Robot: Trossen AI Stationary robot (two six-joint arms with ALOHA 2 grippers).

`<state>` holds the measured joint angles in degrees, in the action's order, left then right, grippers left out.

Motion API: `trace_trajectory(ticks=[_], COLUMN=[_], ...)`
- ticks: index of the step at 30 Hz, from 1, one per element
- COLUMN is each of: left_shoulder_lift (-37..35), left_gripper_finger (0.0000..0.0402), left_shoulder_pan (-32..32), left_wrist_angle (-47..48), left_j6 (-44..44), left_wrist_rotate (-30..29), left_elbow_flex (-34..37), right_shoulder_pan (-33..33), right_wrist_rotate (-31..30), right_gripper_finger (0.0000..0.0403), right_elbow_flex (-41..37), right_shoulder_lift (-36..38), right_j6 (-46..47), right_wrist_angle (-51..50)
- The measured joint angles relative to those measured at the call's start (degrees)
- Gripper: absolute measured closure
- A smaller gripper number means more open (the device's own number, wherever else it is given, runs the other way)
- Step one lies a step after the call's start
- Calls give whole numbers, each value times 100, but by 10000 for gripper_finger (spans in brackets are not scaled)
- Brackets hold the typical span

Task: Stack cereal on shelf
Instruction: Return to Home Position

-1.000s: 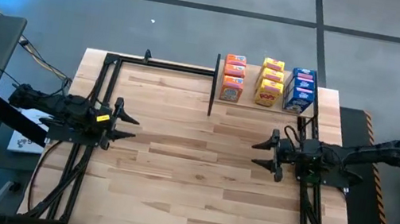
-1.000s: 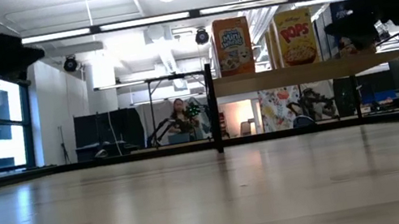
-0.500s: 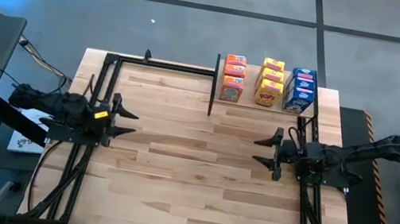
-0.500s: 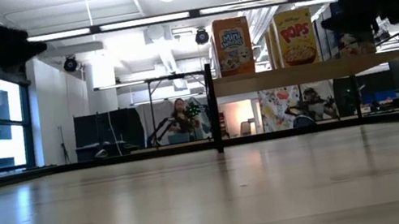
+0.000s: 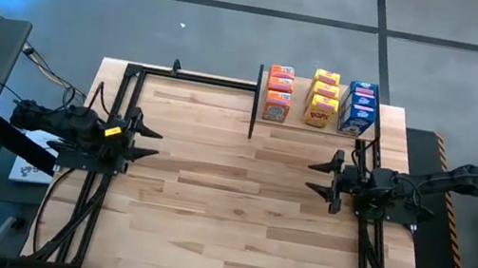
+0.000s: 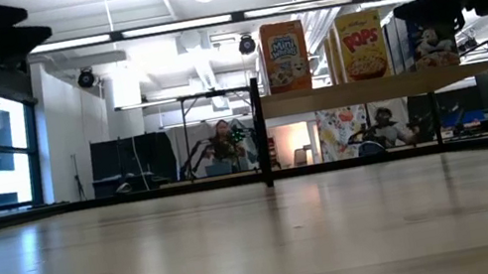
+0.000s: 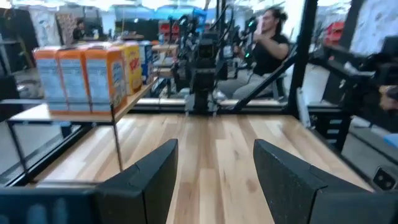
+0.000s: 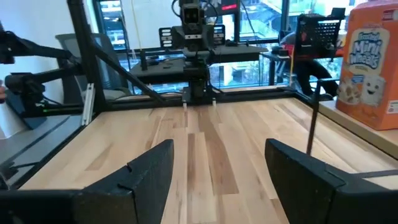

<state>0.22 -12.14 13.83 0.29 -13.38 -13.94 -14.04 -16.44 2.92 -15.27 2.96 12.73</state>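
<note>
Several small cereal boxes stand upright in three rows on the raised wooden shelf (image 5: 317, 127) at the table's far right: orange boxes (image 5: 278, 93), yellow boxes (image 5: 323, 98) and blue boxes (image 5: 359, 108). In the low view they show on the shelf board (image 6: 357, 92) as an orange box (image 6: 284, 56), a yellow box (image 6: 362, 46) and a blue box (image 6: 425, 36). My left gripper (image 5: 149, 141) is open and empty at the table's left side. My right gripper (image 5: 316, 174) is open and empty at the right side, near the shelf's front.
A black metal frame (image 5: 176, 74) runs along the table's far and side edges. The bare plank tabletop (image 5: 228, 200) lies between the two arms. People sit in the room beyond the table (image 7: 267, 37).
My left gripper has risen a little. My right gripper has risen a little, clearing the blue box in the low view. Both stay open. The boxes have not moved.
</note>
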Motion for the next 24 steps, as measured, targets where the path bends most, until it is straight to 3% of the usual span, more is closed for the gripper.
trace_trajectory(ticks=[6,12,18,24], left_shoulder_lift=[3,-4,-2,3], left_gripper_finger=[202,202,202,202], left_shoulder_pan=[-3,-2,-2,-2], left_wrist_angle=[-1185,-1929,-1824,-1714], left_j6=[86,58,-152,206], left_wrist_rotate=[572,581,589,861], left_elbow_flex=[683,1220,1326,1325], right_shoulder_pan=[0,0,0,0], right_wrist_rotate=[53,56,56,54], right_gripper_finger=[158,158,158,158], right_elbow_flex=[0,0,0,-2], right_shoulder_lift=[-6,2,2,2], right_j6=[3,-74,-166,125], right_wrist_angle=[-5,-1,-57,-391])
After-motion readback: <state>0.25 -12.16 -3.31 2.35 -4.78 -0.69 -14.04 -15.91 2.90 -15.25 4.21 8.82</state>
